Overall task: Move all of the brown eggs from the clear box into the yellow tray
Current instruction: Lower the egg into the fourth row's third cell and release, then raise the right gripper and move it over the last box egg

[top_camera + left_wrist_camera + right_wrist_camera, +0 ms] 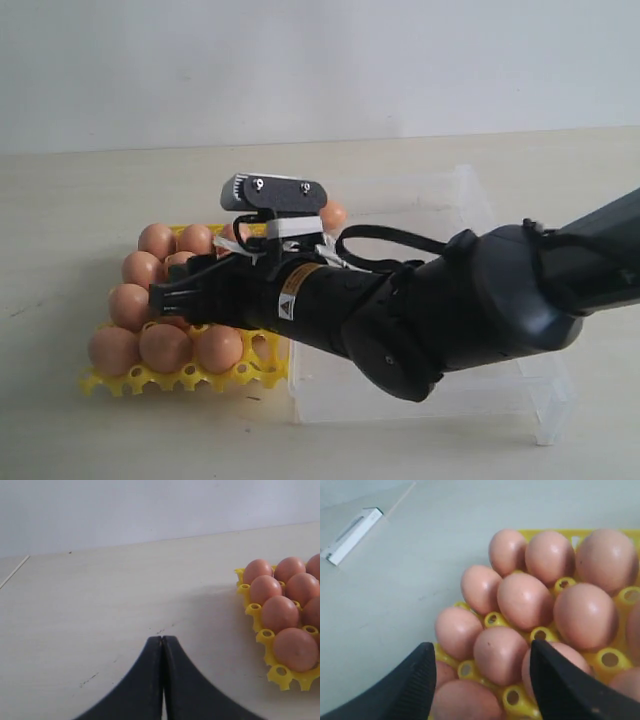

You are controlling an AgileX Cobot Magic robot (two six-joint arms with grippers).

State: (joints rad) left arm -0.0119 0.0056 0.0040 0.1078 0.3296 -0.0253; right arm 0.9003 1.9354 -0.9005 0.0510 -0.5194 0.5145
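In the exterior view, the brown eggs (165,345) sit in the yellow tray (130,380). They are orange-brown with matte shells and are all alike. The tray lies on the pale table (90,200), touching the clear box (480,200) at its side. Another egg (333,215) shows behind the wrist camera, in the clear box. The right gripper (158,300) reaches across over the tray. Its arm bears a small yellow-and-white sticker (288,298) (the print is too small to read).

In the left wrist view, the left gripper (162,642) has its dark fingers pressed together with nothing between them, well above bare table (100,605). A corner of the yellow tray (280,672) with eggs (280,614) lies well apart from it.

In the right wrist view, the right gripper (482,647) stands wide apart above the filled cups and grips nothing. The eggs (525,600) show faint darker specks, with yellow pegs (610,657) between them. A slim white box (352,535) lies beyond, and no writing can be made out on it.
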